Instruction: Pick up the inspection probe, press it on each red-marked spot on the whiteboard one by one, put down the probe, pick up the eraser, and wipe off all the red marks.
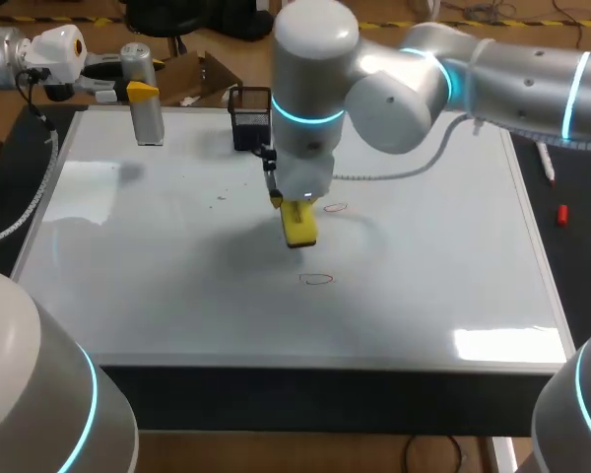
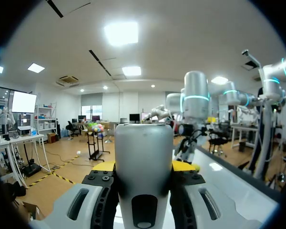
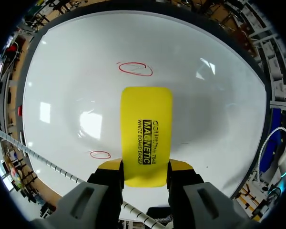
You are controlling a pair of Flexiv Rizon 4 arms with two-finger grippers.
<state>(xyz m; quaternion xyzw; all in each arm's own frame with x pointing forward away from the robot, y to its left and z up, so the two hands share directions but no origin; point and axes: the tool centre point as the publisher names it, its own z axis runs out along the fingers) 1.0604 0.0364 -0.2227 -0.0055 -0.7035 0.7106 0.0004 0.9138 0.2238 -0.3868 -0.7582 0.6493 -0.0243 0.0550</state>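
My left gripper (image 1: 140, 92) is shut on the silver cylindrical probe (image 1: 144, 97), holding it upright over the whiteboard's (image 1: 177, 286) back left corner. In the left wrist view the probe (image 2: 143, 162) fills the gap between the yellow-tipped fingers (image 2: 183, 166). Over the middle of the board, my right gripper (image 1: 288, 202) is shut on the yellow eraser (image 1: 299, 227), pointing it down. I cannot tell whether the eraser touches the board. One red oval mark (image 1: 335, 208) lies just right of the eraser, another (image 1: 316, 279) nearer the front. In the right wrist view the eraser (image 3: 146, 129) sticks out ahead of my right gripper (image 3: 145, 168), with one red mark (image 3: 135, 68) ahead and one (image 3: 100, 154) beside it.
A black holder (image 1: 248, 118) stands at the board's back edge. A white marker (image 1: 547, 163) and a small red cap (image 1: 562, 214) lie on the dark mat to the right of the board. Faint smudges (image 1: 220, 197) show left of centre.
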